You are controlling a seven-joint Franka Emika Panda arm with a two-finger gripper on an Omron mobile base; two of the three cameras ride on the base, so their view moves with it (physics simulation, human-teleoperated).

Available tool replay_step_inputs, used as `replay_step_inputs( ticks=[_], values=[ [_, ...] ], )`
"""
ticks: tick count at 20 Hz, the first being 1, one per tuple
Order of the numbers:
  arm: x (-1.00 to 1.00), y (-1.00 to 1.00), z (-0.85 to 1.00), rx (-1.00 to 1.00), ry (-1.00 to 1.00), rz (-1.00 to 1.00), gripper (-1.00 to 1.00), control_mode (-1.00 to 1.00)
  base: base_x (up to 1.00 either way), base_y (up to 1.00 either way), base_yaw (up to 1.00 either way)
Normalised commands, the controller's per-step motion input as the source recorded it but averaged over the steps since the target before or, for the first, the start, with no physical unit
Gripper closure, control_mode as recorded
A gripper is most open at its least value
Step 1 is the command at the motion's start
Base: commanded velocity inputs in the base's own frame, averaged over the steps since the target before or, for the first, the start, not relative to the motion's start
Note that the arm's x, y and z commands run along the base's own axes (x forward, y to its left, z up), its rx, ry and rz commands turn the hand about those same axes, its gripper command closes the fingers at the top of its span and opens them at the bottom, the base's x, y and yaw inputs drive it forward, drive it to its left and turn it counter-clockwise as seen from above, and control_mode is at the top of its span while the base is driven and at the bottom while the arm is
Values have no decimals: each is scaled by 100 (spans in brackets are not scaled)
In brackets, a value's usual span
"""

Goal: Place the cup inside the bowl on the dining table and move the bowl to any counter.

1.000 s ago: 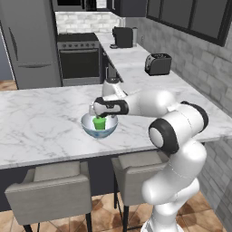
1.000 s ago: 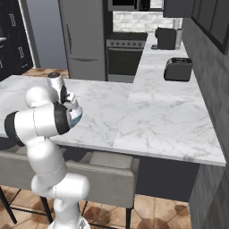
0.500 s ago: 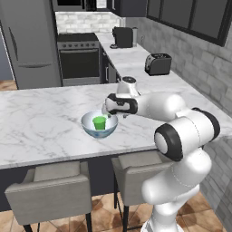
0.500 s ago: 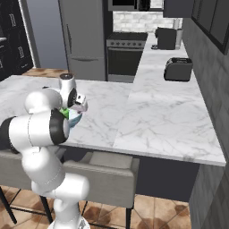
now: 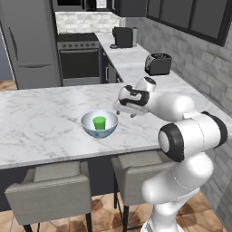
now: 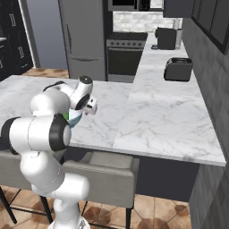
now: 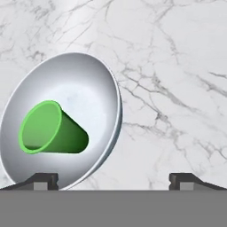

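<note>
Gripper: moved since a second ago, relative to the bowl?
Yes. The gripper was over the bowl; it has shifted toward the toaster side, open, clear of the cup.

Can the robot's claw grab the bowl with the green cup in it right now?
Probably yes. The gripper is open and empty, right beside the bowl, with one fingertip at its rim. Nothing on the dining table blocks it. The cup stands inside.

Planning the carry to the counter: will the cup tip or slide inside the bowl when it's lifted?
The cup stands upright on the bowl's rounded white floor, so a tilt would probably slide or topple it. The high rim should likely contain it. The smooth bowl itself looks slippery to pinch.
</note>
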Motion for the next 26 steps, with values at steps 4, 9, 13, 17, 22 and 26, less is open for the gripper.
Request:
replay_step_inputs(
  ticks=[4, 9, 13, 17, 22, 26],
  values=[
    [0, -6, -4, 8, 0, 0, -100, -100, 0, 0, 0],
    [11, 3, -11, 0, 1, 0, -100, -100, 0, 0, 0],
    [19, 17, -6, 0, 0, 0, -100, -100, 0, 0, 0],
    [23, 14, 0, 0, 0, 0, -100, -100, 0, 0, 0],
    [32, 1, -14, 0, 0, 0, -100, -100, 0, 0, 0],
    [22, 0, -25, 0, 0, 0, -100, -100, 0, 0, 0]
  ],
)
